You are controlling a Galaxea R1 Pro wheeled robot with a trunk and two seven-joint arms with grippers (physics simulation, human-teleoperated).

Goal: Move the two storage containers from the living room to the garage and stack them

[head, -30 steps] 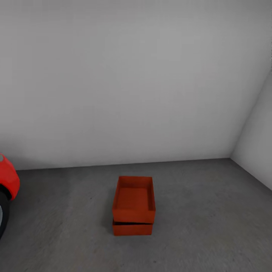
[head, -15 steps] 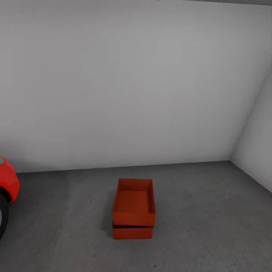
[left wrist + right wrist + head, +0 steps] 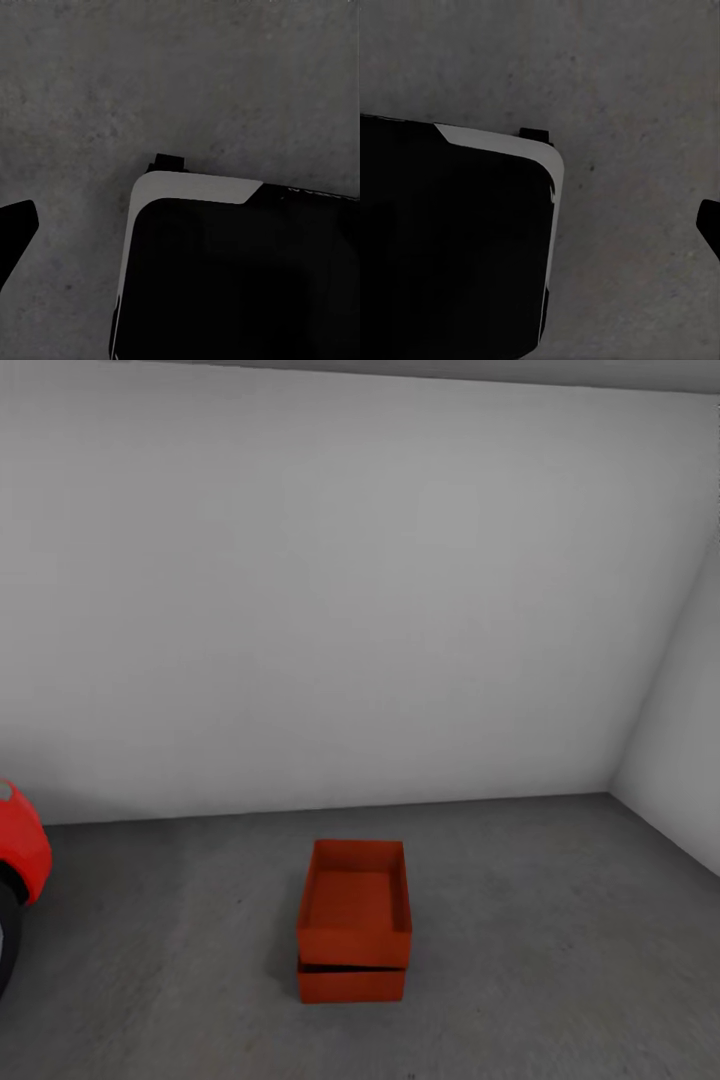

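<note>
Between the earlier head pictures and now the whole scene has slid slightly down the picture and a strip of grey ceiling [image 3: 450,370] has come into sight at the top, so the camera has tilted or drawn back; the things themselves lie as they did. Nearest, both wrist views look straight down on the matte, speckled dark grey concrete-like floor [image 3: 225,82], with the robot's own dark, white-edged base [image 3: 240,277] beneath; a single dark fingertip [image 3: 15,225] juts in at the edge of the left wrist view and another [image 3: 711,221] in the right, too little to tell whether either claw is released or clenched, though nothing shows held. Farther out, in the middle of the garage floor, stand the two orange-red, thin-walled, lidless rectangular storage containers: the lower container [image 3: 351,984] on the concrete and the upper container [image 3: 355,905] resting on it, a dark gap showing between them at the near face. By my reading the task looks done. The risk is that the upper bin, sitting on thin rims and slightly offset, could slip if the base bumped the stack. At the left edge shows the glossy, rounded red car [image 3: 20,860]; beyond, plain white-grey walls [image 3: 350,610] meet at a corner.
</note>
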